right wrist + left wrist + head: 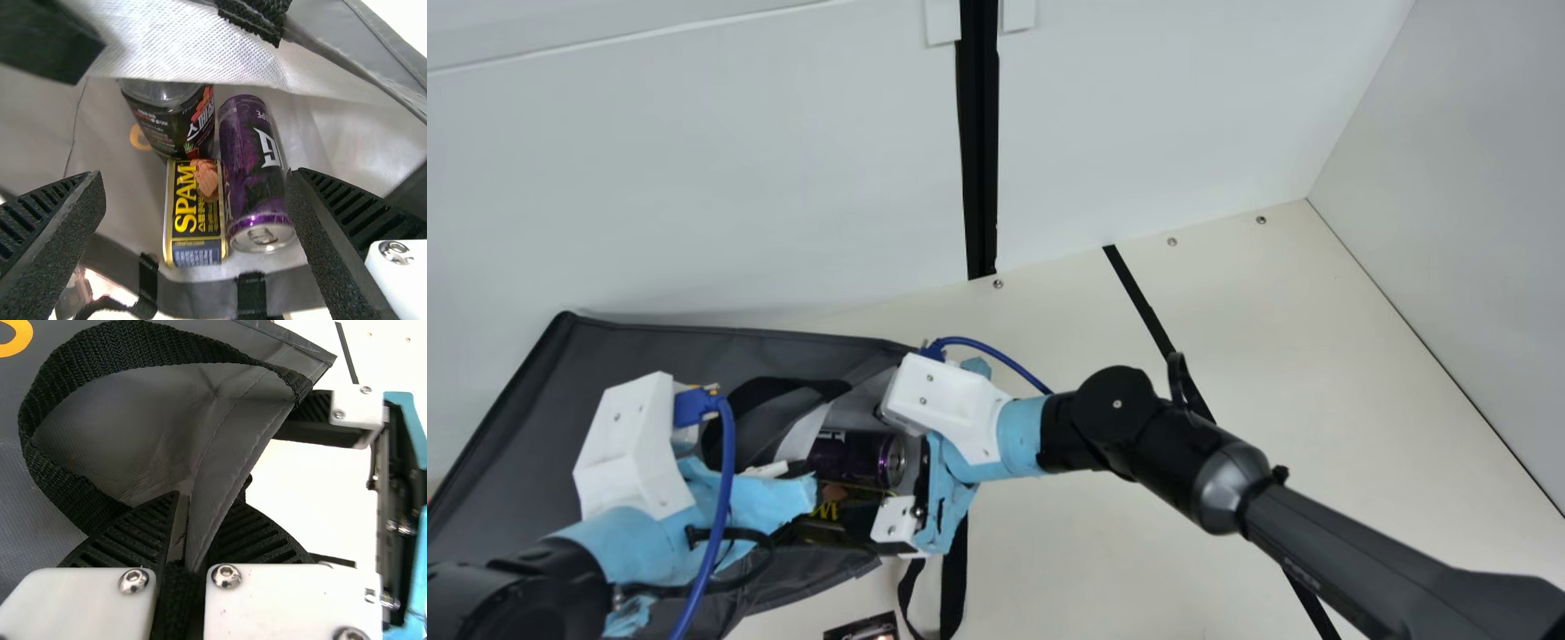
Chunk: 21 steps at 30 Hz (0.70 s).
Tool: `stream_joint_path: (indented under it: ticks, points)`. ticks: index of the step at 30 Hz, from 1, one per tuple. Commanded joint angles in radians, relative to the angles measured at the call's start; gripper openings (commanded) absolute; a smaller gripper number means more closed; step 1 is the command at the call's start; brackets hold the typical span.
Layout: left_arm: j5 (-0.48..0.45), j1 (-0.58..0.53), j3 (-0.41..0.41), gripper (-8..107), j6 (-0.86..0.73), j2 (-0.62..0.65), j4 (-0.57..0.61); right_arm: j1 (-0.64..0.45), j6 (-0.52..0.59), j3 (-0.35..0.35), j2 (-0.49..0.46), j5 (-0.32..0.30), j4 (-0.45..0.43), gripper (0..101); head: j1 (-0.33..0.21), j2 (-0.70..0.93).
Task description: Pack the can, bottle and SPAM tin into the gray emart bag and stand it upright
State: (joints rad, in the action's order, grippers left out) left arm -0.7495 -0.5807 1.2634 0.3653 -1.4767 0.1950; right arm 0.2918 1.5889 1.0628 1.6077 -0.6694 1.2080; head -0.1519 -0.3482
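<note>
So the tabletop [1103, 551] is a cream sheet with a thin black stripe [1143, 307] running past the far side of the right pincer [898, 523], under that arm. Plain white wall [694, 178] behind both pincers, with a black upright strip [978, 142] on it, plus a paler side wall [1449, 222] well off to the right.

The big gray fabric bag [498, 471] sprawls under and around the left pincer [778, 498], which is pinching a fold of its edge. A black woven strap loop [133, 347] arches right beside those fingers. The right pincer is spread wide at the bag's mouth, and a silvery-white lining flap [193, 60] hangs across above it, kinda in the way. More black strap [954, 578] dangles just below that pincer, and nearer the robot there's a dark printed item [861, 628], cut off by the view's edge.

Goods are all inside the bag, ahead of the right pincer: purple drink can [253, 167] lying alongside the black-and-yellow SPAM tin [195, 207], and the dark round bottle with a red-and-black label [170, 120] deeper in. Can't tell if its fingers touch the can.
</note>
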Motion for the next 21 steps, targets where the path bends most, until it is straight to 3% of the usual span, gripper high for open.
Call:
stream_joint_path:
  ticks: [1,21]
  points:
    - [0.0,0.0,0.0,-8,0.0,0.0,0.0,-0.013,0.006,-0.013,-0.017,-0.006,-0.001,95,-0.023,-0.001]
    - [0.0,0.0,0.0,-8,0.0,0.0,0.0,-0.212,-0.051,-0.148,-0.254,-0.056,-0.084,95,-0.023,-0.001]
